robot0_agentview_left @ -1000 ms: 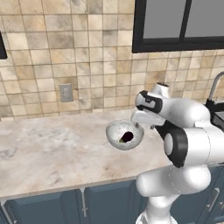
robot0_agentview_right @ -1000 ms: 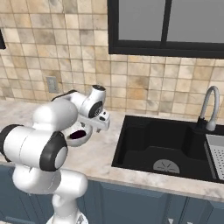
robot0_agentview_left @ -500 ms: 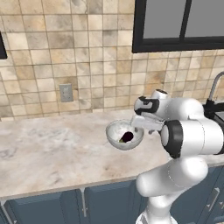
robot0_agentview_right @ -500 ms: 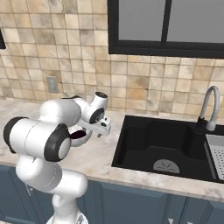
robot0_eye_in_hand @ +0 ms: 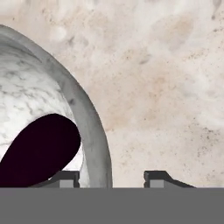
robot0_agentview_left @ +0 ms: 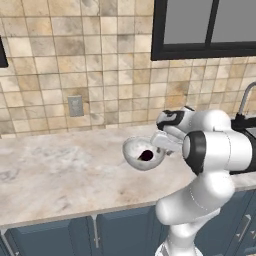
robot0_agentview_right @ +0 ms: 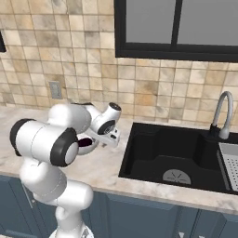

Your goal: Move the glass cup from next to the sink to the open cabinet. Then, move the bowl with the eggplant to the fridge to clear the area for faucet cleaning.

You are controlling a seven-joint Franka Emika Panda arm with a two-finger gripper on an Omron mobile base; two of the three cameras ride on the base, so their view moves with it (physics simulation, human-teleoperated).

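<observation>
The white-grey speckled bowl (robot0_agentview_left: 136, 149) sits on the marble counter, left of the sink (robot0_agentview_right: 167, 153), with the dark purple eggplant (robot0_agentview_left: 146, 155) inside it. My gripper (robot0_agentview_left: 160, 148) is down at the bowl's right rim. In the hand view the bowl (robot0_eye_in_hand: 39, 96) and eggplant (robot0_eye_in_hand: 39, 151) are at the left, and my gripper (robot0_eye_in_hand: 112, 177) straddles the rim: one fingertip (robot0_eye_in_hand: 68, 176) is inside the bowl and the other stands outside, a gap away from the wall. The jaws are partly narrowed and open. The silver faucet (robot0_agentview_right: 222, 111) rises behind the sink. The glass cup, open cabinet and fridge are out of view.
A wall outlet (robot0_agentview_left: 75, 105) is on the tiled backsplash, with a dark-framed window (robot0_agentview_right: 176, 28) above it. A grey perforated tray (robot0_agentview_right: 230, 158) lies in the sink's right basin. Blue-grey base cabinets (robot0_agentview_left: 75, 237) run under the marble counter (robot0_agentview_left: 55, 170), which stretches to the left.
The jaws have come closer together around the bowl's rim. The hand has settled slightly at the rim, and the bowl and eggplant have shifted a little.
</observation>
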